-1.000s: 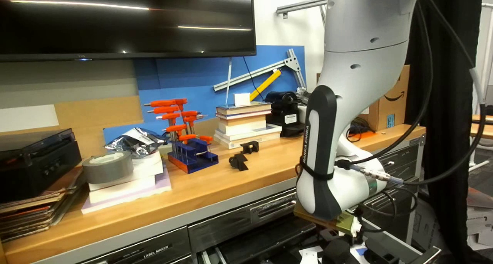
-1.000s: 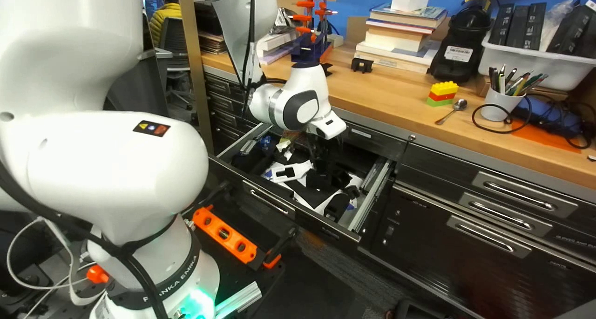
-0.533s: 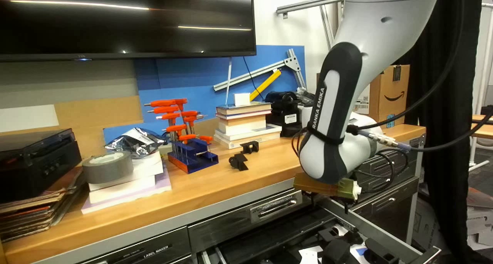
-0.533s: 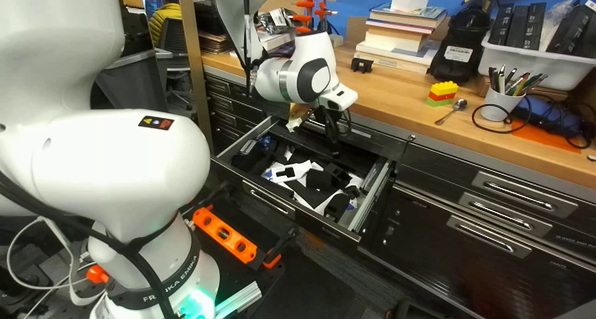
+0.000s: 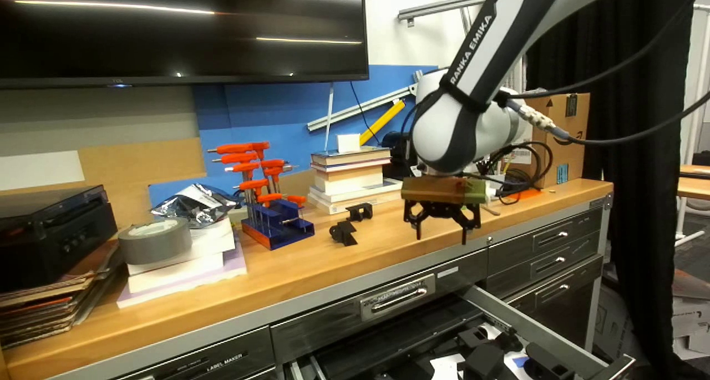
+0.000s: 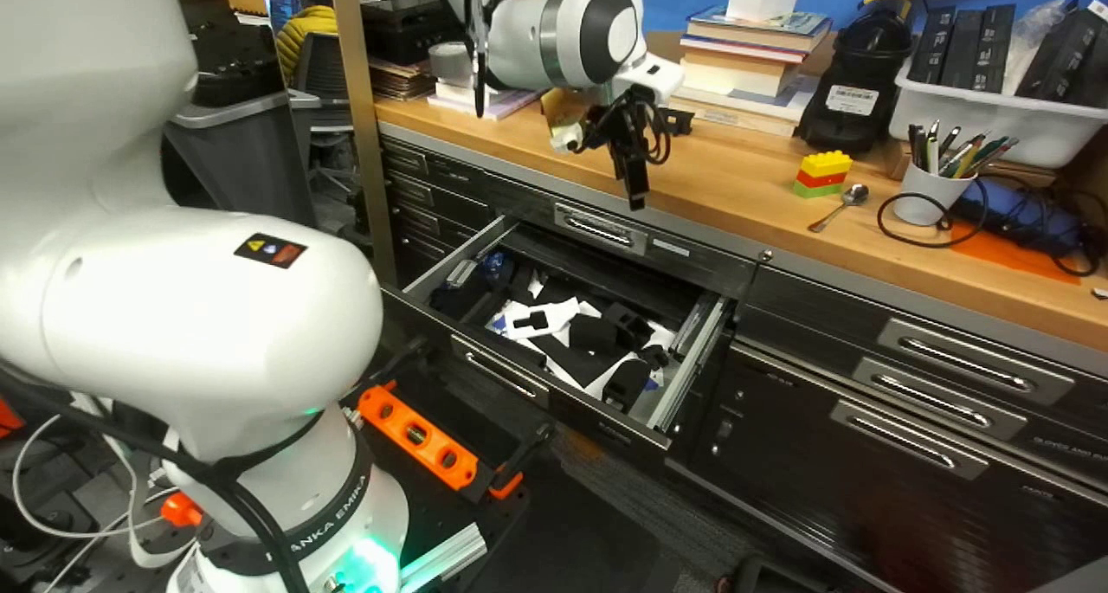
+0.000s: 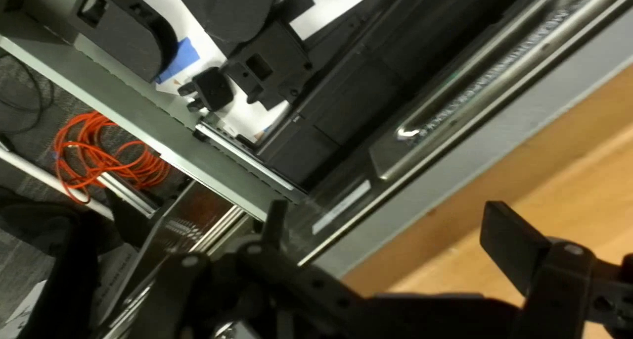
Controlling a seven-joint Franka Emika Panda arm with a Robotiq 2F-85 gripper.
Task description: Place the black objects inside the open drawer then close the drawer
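Observation:
Two small black objects rest on the bench in an exterior view: a blocky one (image 5: 344,233) near the front and an arch-shaped one (image 5: 360,211) behind it. The drawer (image 6: 506,372) stands pulled out, with several black pieces lying on white sheets inside. Among them the wrist view shows a rounded block (image 7: 123,29), a small piece (image 7: 212,89) and a flat part with a square hole (image 7: 269,64). My gripper (image 5: 441,238) hovers above the bench's front edge, to the right of the two objects. Its jaws are wide apart, with nothing between the fingertips (image 7: 512,245).
Behind the two objects stand a hex-key holder (image 5: 277,224) and a stack of books (image 5: 355,188). A tape roll (image 5: 155,241) lies on books to the left. Toy bricks (image 6: 822,173), a spoon (image 6: 840,208) and a pen cup (image 6: 930,190) occupy the bench's other side.
My gripper has risen out of the drawer to above the bench edge, its jaws staying open. The two objects on the bench and the drawer have not moved.

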